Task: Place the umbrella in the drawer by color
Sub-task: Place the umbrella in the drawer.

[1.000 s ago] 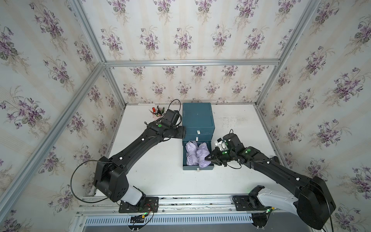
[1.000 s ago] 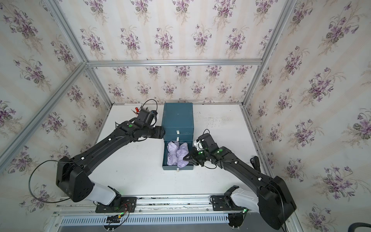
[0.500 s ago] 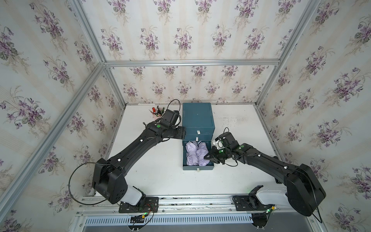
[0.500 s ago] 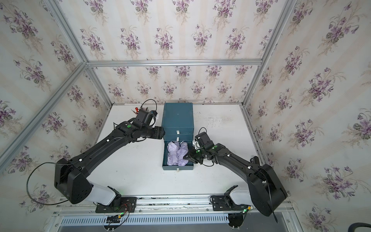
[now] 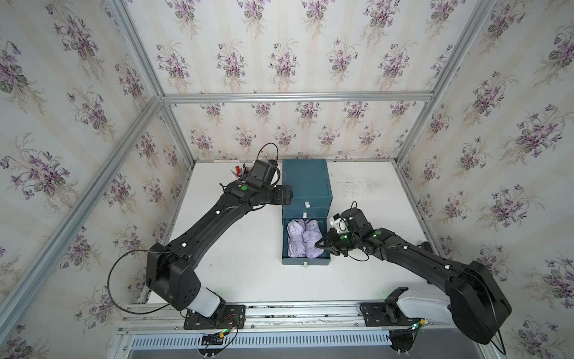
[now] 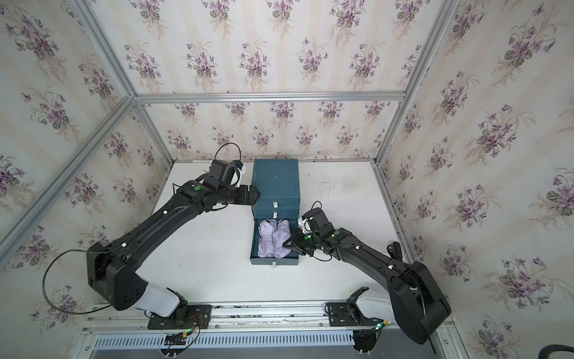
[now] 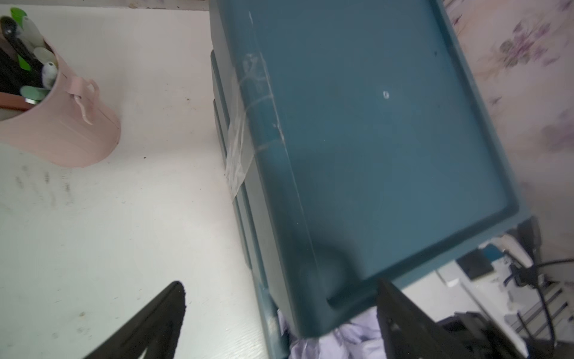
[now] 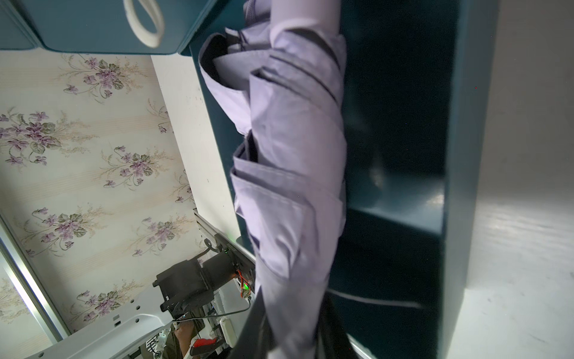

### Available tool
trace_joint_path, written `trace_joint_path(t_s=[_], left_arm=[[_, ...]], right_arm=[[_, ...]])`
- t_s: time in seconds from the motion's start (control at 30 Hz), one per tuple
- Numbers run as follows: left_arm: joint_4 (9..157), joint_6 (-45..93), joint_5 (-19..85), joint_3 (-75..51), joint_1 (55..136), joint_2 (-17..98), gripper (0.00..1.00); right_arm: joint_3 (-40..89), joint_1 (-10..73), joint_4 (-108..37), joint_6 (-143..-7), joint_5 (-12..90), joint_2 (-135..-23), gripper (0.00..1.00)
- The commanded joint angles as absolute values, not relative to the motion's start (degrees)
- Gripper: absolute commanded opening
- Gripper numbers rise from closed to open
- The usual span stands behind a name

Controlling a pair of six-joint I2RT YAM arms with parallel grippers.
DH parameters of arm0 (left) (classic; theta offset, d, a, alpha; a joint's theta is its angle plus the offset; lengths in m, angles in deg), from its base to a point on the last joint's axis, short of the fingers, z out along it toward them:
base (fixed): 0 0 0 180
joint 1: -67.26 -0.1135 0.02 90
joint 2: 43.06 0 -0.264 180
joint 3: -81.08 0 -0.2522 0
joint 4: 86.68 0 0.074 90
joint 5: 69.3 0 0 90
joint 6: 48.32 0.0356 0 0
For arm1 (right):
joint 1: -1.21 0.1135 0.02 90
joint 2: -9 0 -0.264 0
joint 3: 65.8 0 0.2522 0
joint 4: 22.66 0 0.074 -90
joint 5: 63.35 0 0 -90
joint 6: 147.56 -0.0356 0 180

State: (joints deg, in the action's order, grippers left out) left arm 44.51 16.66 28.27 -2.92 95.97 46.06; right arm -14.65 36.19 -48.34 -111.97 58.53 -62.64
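A teal drawer cabinet (image 5: 306,178) (image 6: 275,178) (image 7: 372,140) stands at the back middle of the table. Its bottom drawer (image 5: 306,261) (image 6: 273,261) (image 8: 459,155) is pulled out. Two folded lilac umbrellas lie in it side by side, one on the left (image 5: 295,237) (image 6: 266,239) and one on the right (image 5: 312,237) (image 6: 281,237) (image 8: 295,186). My right gripper (image 5: 320,244) (image 6: 287,244) (image 8: 292,335) reaches over the drawer's right wall and is shut on the right umbrella's fabric. My left gripper (image 5: 289,195) (image 6: 255,195) (image 7: 279,283) is open, its fingers straddling the cabinet's top front left corner.
A pink cup (image 7: 62,124) (image 5: 239,171) of pens stands at the back, left of the cabinet. The two upper drawers are closed, with white loop handles (image 8: 144,21) (image 5: 307,204). Papered walls and metal rails close in the white table (image 5: 248,264).
My left gripper's jaws have spread wider at the cabinet's corner. My right arm has swung in slightly, its gripper still shut on the umbrella in the drawer.
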Motion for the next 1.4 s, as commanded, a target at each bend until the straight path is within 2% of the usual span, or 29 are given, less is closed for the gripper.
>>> trace_joint_path(t_s=[0.0, 0.2, 0.63, 0.87, 0.97, 1.07, 1.13, 1.23, 1.37], left_arm=[[44.0, 16.6, 28.0, -2.1, 95.6, 48.8, 0.93], [44.7, 16.7, 26.6, -4.2, 95.6, 48.8, 0.91], [44.5, 18.2, 27.2, -7.1, 95.6, 47.8, 0.82], [44.8, 17.6, 28.5, -7.5, 95.6, 47.4, 0.80], [44.6, 17.4, 28.5, -7.8, 95.6, 46.8, 0.80], [44.5, 17.3, 28.5, -8.0, 95.6, 46.2, 0.80], [44.5, 17.0, 28.5, -8.0, 95.6, 45.7, 0.81], [44.5, 16.6, 28.8, -7.8, 95.6, 45.2, 0.83], [44.2, 16.3, 28.8, -7.3, 95.4, 44.3, 0.85]], right_arm=[[-13.5, 36.2, -48.0, -110.5, 56.8, -62.0, 0.00], [-10.8, 36.1, -51.8, -108.6, 50.9, -62.0, 0.00], [-10.9, 39.0, -45.0, -108.9, 52.1, -69.9, 0.00], [-10.3, 39.8, -44.2, -108.8, 50.0, -71.5, 0.00], [-10.6, 39.7, -45.2, -108.7, 47.8, -71.0, 0.17], [-10.8, 39.6, -48.0, -108.6, 43.7, -69.3, 0.41], [-10.6, 39.7, -49.8, -108.1, 41.5, -67.9, 0.51], [-9.9, 40.2, -51.9, -107.0, 39.7, -65.5, 0.59], [-7.0, 43.8, -57.8, -105.6, 33.8, -63.9, 0.62]])
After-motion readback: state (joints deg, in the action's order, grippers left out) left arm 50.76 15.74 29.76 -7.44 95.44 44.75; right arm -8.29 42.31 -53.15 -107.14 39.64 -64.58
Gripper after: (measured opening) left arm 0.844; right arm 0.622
